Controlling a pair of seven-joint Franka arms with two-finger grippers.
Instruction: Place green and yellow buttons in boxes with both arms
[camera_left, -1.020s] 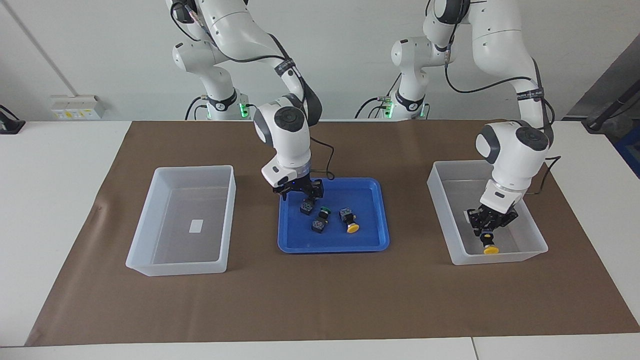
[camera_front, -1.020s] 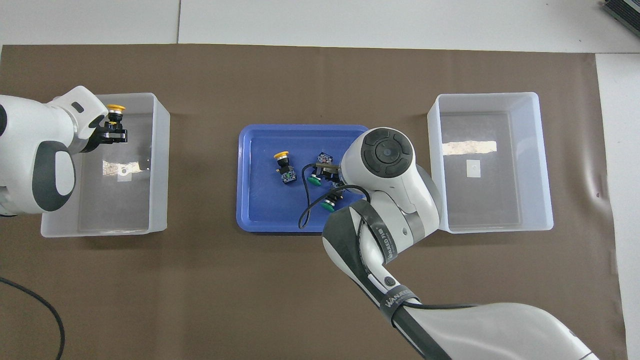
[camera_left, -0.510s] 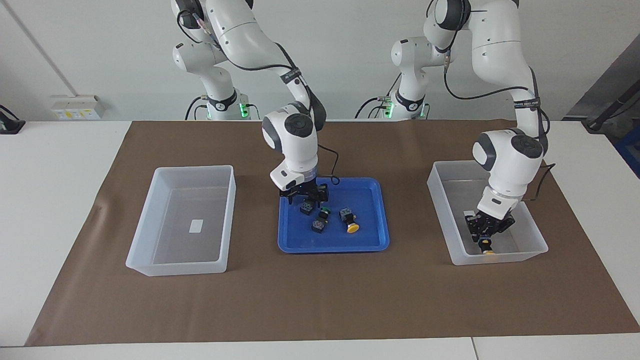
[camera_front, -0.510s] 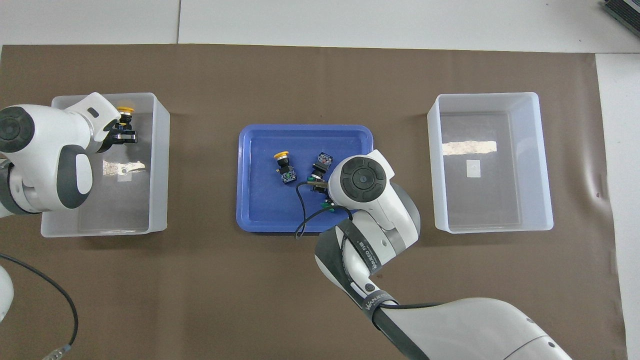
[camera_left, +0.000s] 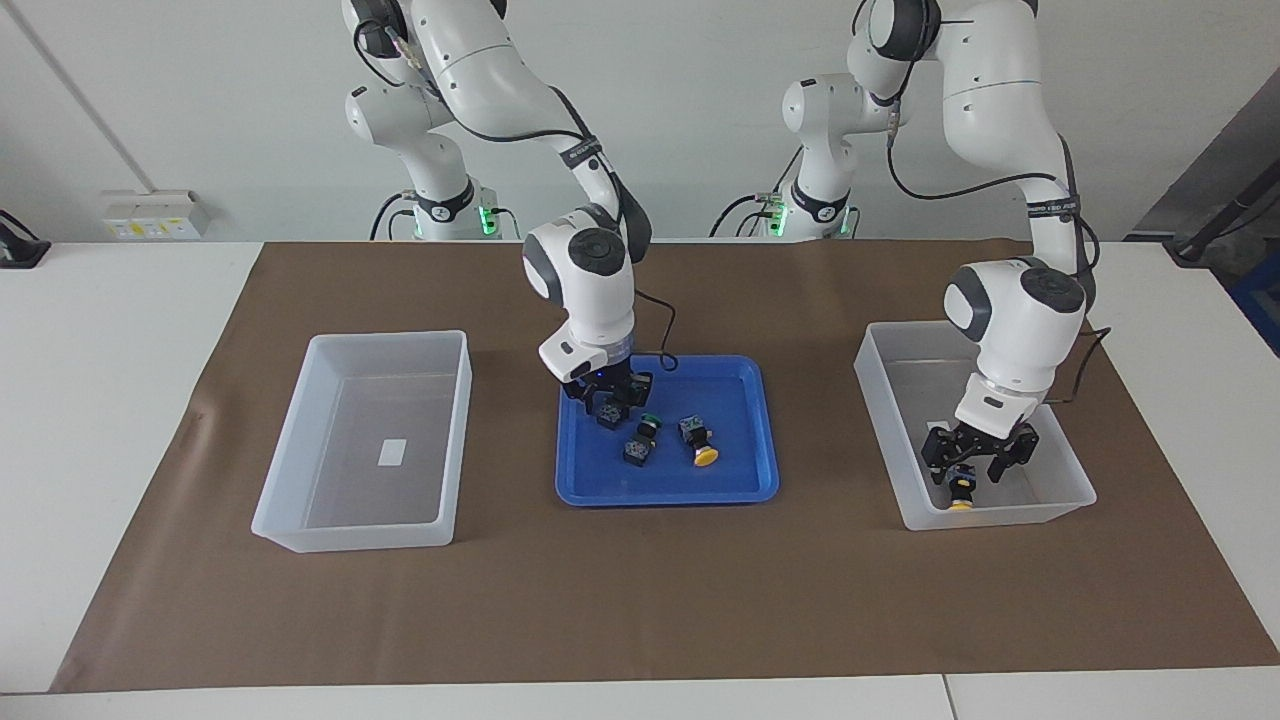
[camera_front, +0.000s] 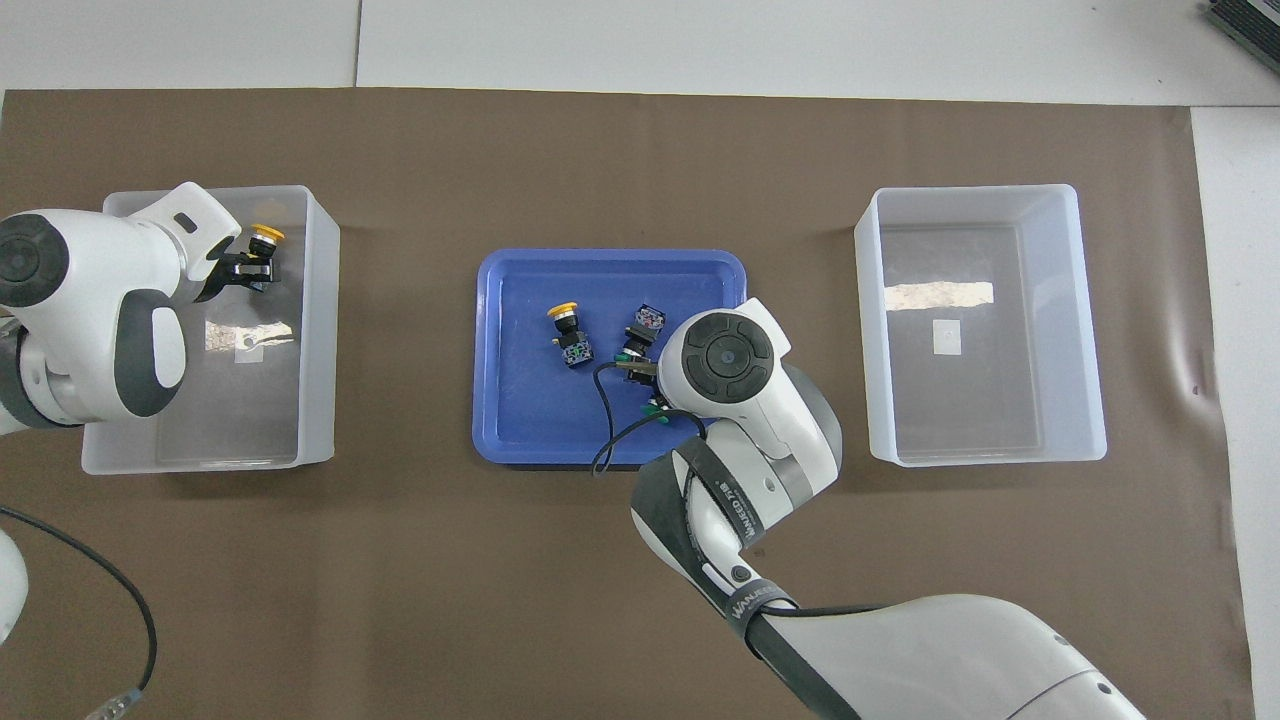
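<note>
Left gripper (camera_left: 977, 470) hangs spread wide in its box (camera_left: 885, 420) over a loose yellow button (camera_left: 961, 490), while the right gripper (camera_left: 606, 398) closes around a green button (camera_left: 607, 415) in the blue tray (camera_left: 740, 480).

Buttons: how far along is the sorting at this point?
Done: one yellow button lies in the left arm's box, under the open left gripper. In hand: the right gripper is down at a green button in the blue tray. Left: that one, a second green button and a second yellow button; the other box holds none.
</note>
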